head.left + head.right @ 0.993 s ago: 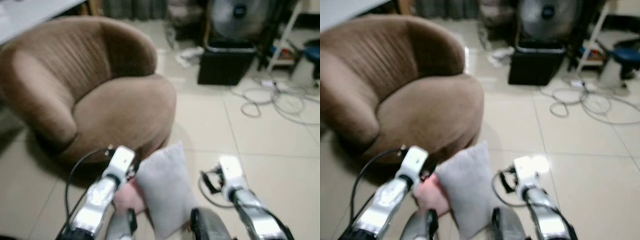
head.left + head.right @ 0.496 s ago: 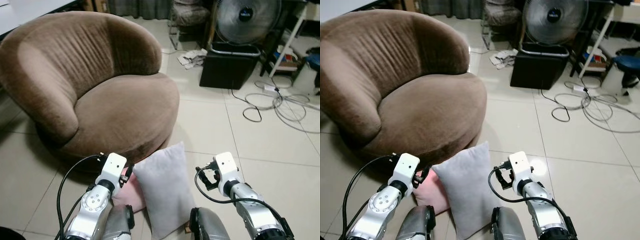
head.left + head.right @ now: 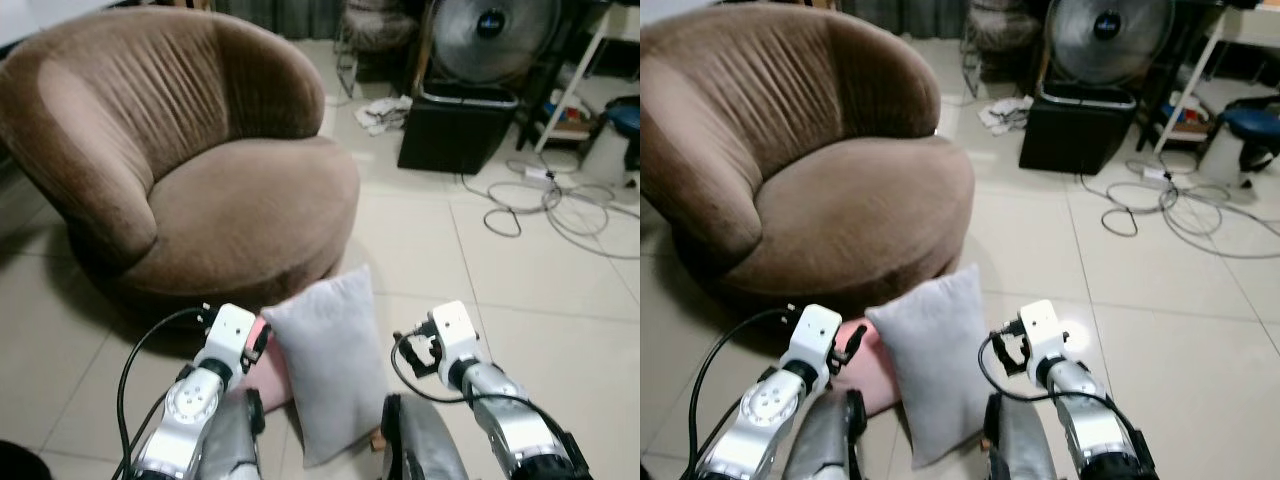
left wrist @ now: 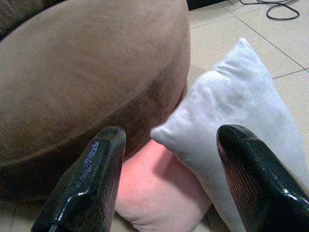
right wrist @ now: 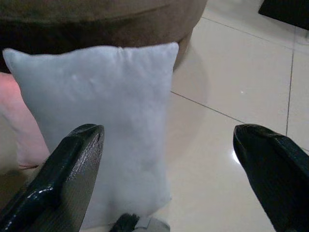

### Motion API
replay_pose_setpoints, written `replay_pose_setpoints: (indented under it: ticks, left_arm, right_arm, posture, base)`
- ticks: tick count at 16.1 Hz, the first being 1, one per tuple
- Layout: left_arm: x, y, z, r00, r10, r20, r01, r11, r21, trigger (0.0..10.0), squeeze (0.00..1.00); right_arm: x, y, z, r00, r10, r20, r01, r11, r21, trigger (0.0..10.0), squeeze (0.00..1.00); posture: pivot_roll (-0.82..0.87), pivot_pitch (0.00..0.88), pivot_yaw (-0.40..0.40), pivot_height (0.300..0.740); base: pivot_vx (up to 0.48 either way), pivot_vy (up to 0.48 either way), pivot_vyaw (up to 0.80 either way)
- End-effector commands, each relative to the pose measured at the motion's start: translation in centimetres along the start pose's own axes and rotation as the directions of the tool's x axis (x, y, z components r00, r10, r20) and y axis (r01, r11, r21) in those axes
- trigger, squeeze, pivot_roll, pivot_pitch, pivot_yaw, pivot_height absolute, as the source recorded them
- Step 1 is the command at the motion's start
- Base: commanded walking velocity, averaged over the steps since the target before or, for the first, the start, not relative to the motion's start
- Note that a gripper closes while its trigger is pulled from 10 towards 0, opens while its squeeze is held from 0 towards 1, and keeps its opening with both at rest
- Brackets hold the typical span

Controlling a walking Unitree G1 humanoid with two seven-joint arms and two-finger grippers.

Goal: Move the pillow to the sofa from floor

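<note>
A light grey pillow point(image 3: 325, 365) stands on end on the tiled floor, leaning against the front of the round brown sofa point(image 3: 200, 190). A pink pillow point(image 3: 268, 372) lies behind it at the sofa's base. My left gripper point(image 4: 171, 133) is open, low over the spot where the pink pillow point(image 4: 159, 188) and the grey pillow's corner point(image 4: 231, 106) meet. My right gripper point(image 5: 169, 130) is open too, facing the grey pillow's flat side point(image 5: 106, 121) from the right. Nothing is held between either pair of fingers. Both arms sit low in the eye views, one on each side of the pillow.
A black box point(image 3: 455, 125) with a fan point(image 3: 490, 35) on it stands at the back. Loose cables point(image 3: 560, 205) trail over the tiles at the right. Crumpled paper point(image 3: 385, 110) lies near the box. A blue stool point(image 3: 1250, 125) and white rack legs stand far right.
The whole picture has shifted and sharpened, so the camera moved. Both arms keep their places on either side of the grey pillow, which still leans on the sofa.
</note>
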State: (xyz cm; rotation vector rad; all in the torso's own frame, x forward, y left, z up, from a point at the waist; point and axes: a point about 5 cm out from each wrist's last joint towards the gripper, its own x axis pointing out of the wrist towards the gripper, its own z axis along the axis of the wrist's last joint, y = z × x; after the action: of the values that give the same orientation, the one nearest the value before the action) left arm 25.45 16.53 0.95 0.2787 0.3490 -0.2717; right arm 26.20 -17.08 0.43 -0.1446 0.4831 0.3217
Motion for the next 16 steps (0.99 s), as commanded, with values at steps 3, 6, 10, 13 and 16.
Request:
replay_pose_setpoints:
  ticks: [3,6,10,13,16]
  left_arm:
    - [1.1,-0.1,0.9,1.0,-0.017,0.023,0.018,0.999,-0.034,10.0,0.0]
    - [2.4,0.0,1.9,0.998,-0.038,0.056,0.046,0.989,-0.139,10.0,1.0]
    - [4.1,-0.5,3.0,0.997,-0.068,0.046,0.077,0.966,-0.248,10.0,1.0]
    - [4.8,0.3,3.1,1.0,-0.011,0.012,0.015,0.934,-0.357,10.0,1.0]
    - [5.0,2.2,3.1,0.997,0.078,-0.02,-0.078,0.896,-0.437,10.0,1.0]
  right_arm:
    - [-0.2,-0.7,0.0,1.0,-0.025,-0.009,0.024,1.0,-0.004,10.0,0.0]
    - [-0.1,-0.7,0.6,1.0,-0.019,0.014,0.019,1.0,-0.005,10.0,0.0]
    - [-0.7,-0.5,0.9,0.999,-0.025,0.041,0.025,1.0,-0.002,10.0,0.0]
    - [-1.5,-0.3,1.4,0.997,-0.028,0.071,0.029,0.999,-0.015,10.0,0.0]
    - [-2.7,0.0,2.3,0.994,-0.038,0.104,0.04,0.999,-0.022,10.0,0.0]
  posture:
    - [-0.02,0.0,-0.028,0.526]
    - [-0.02,0.0,-0.025,0.526]
    - [-0.05,0.0,0.003,0.526]
    - [-0.08,0.025,0.031,0.526]
    - [-0.13,0.104,0.066,0.526]
  base:
    - [0.0,0.0,0.0]
    - [0.0,0.0,0.0]
    - [0.0,0.0,0.0]
    - [0.0,0.0,0.0]
    - [0.0,0.0,0.0]
